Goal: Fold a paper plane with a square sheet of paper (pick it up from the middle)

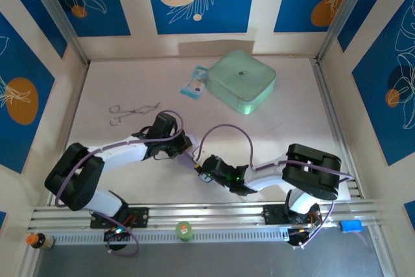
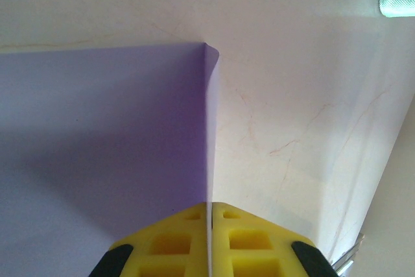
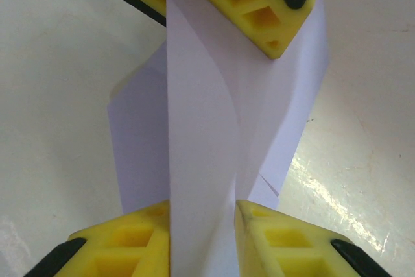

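**Fig. – Two-arm hold on one sheet; failure modes.** Location: above the tabletop, close to its near edge, approx. mid-width, between the two wrists.

- **Left gripper**: clenched on the square sheet of paper, pinching a raised crease. The lavender panel spreads to the left of the crease, w/ its far corner curled.
- **Right gripper**: faces the left one from the opposite side, jaws part-way apart. A bowed band of the sheet runs between its fingers. Whether they press the band or merely bracket it cannot be told.

**Risks (judged, not observed):**
1. *Tear.* If both grippers pinch and the arms pull apart or twist, the thin sheet is likely to rip at the left pinch.
2. *Skewed crease.* The band is curved, not flat, so closing on it now would likely set a crooked fold and spoil the plane's symmetry.
3. *Slip.* A loose right hold may let the flap spring back, leaving the sheet hanging from one crease.
4. *Finger clash.* The fingertips are near each other, so a small misaim could crush the paper.

The mint-green case and blue-white packet lie well apart, toward the far edge, so they pose no obstruction.
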